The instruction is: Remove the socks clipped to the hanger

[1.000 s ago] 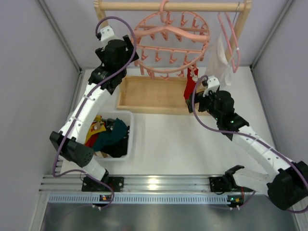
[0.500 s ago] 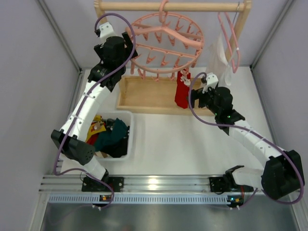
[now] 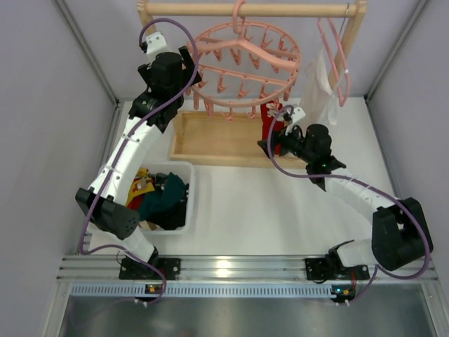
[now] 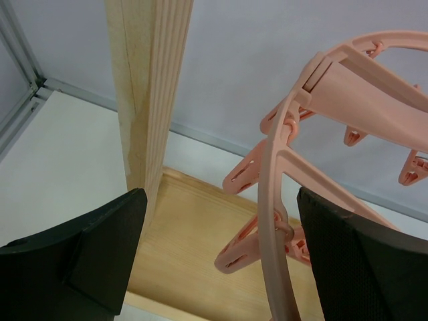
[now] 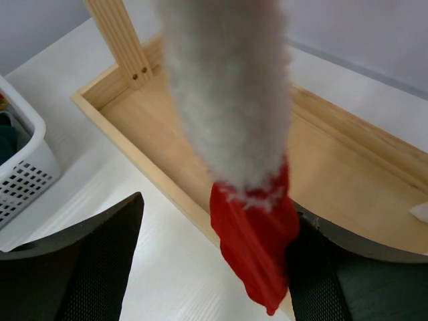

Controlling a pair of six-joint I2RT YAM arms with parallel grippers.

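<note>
The round pink hanger (image 3: 297, 56) hangs from the wooden rod, and one of the socks, red (image 3: 269, 116) with a fuzzy white cuff, dangles from its near rim. My right gripper (image 3: 276, 140) is level with the sock's lower end. In the right wrist view the red sock (image 5: 254, 241) hangs between the fingers of this gripper (image 5: 217, 207), resting against the right finger, with a wide gap to the left one. My left gripper (image 3: 188, 67) is open at the ring's left side; the hanger rim (image 4: 277, 200) passes between its fingers (image 4: 219, 200), close to the right one.
A white basket (image 3: 189, 189) at the left holds several loose socks; its corner (image 5: 20, 167) shows in the right wrist view. A shallow wooden tray (image 3: 224, 137) lies under the rack. The rack's post (image 4: 150, 87) stands by my left gripper. A slim pink hanger with white cloth (image 3: 326, 77) hangs at the right.
My right gripper has moved left and turned to face the red sock, and its fingers have narrowed somewhat. The ring hanger and sock swung left, then back a little. My left gripper shifted slightly.
</note>
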